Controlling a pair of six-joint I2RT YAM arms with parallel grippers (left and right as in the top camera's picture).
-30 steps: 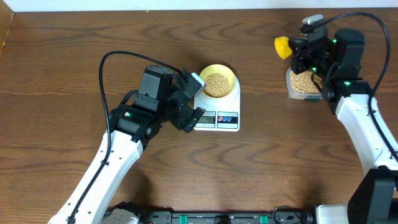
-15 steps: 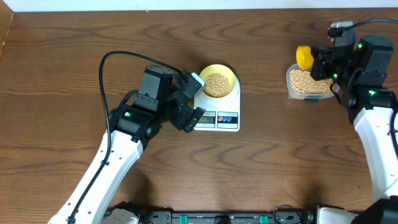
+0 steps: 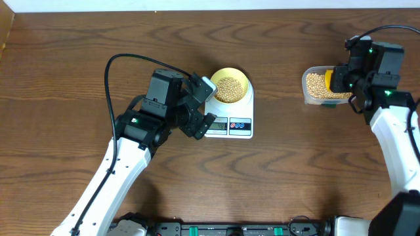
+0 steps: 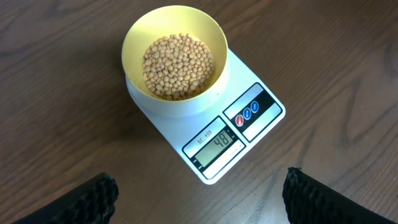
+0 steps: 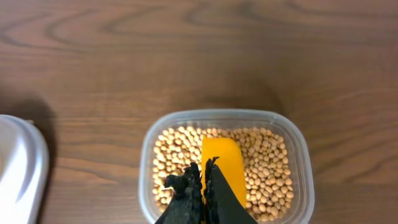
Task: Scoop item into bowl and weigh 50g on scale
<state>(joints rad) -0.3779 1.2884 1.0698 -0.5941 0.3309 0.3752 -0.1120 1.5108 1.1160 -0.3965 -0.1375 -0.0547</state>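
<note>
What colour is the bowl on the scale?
Pale yellow bowl, clearest in the left wrist view.

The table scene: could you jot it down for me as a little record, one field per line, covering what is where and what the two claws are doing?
bowl: small pale-yellow round bowl on the scale, holding tan beans
scale: flat white digital kitchen scale, display reads 48
tub: clear rounded plastic tub of beans, apart from the scale
scoop: yellow scoop held in the right gripper, dipped into the tub's beans
left gripper: open, empty, over the table near the scale
right gripper: shut, over the tub; it grips the scoop
</note>
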